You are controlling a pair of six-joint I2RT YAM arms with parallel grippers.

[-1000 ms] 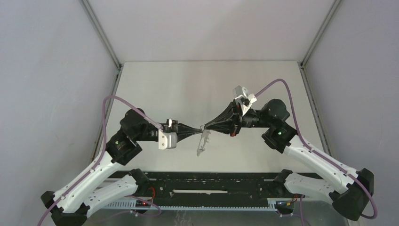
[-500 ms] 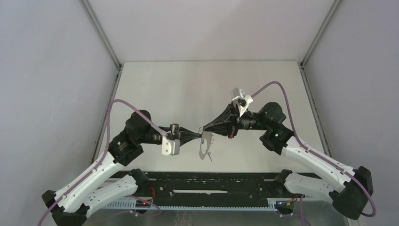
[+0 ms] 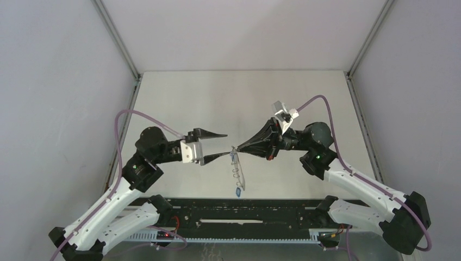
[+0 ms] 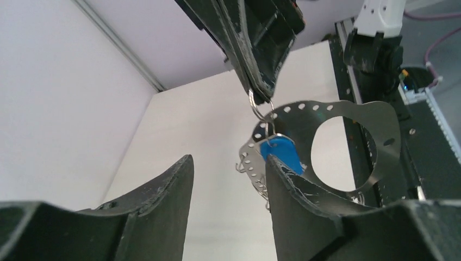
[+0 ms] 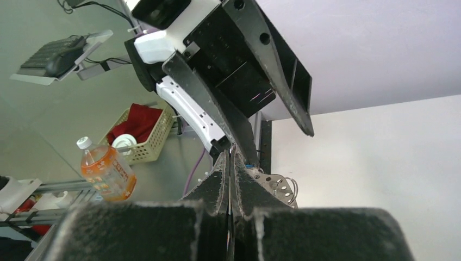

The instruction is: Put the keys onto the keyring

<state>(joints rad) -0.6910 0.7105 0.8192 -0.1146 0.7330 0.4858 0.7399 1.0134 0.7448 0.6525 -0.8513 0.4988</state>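
My right gripper point(image 3: 234, 148) is shut on a small wire loop point(image 4: 261, 107) at the rim of the keyring point(image 4: 380, 130). The keyring is a thin grey metal hoop pierced with holes, and it hangs free below the tips above the table. One of the keys, with a blue tag point(image 4: 281, 153), dangles from that loop against the hoop. In the top view a small blue tag point(image 3: 238, 191) shows at the low end of the hanging keyring point(image 3: 237, 171). My left gripper point(image 3: 228, 144) faces the right one, open and empty, its fingers well above the tag. The right wrist view shows only an edge of the keyring point(image 5: 275, 185).
A black rail point(image 3: 239, 209) runs along the near table edge between the arm bases. Grey walls close off the left, right and back. Off the table, the right wrist view shows an orange bottle point(image 5: 106, 171) and a basket point(image 5: 142, 142).
The left gripper has opened and drawn back a little to the left. The keyring has swung down and hangs from the right gripper alone.
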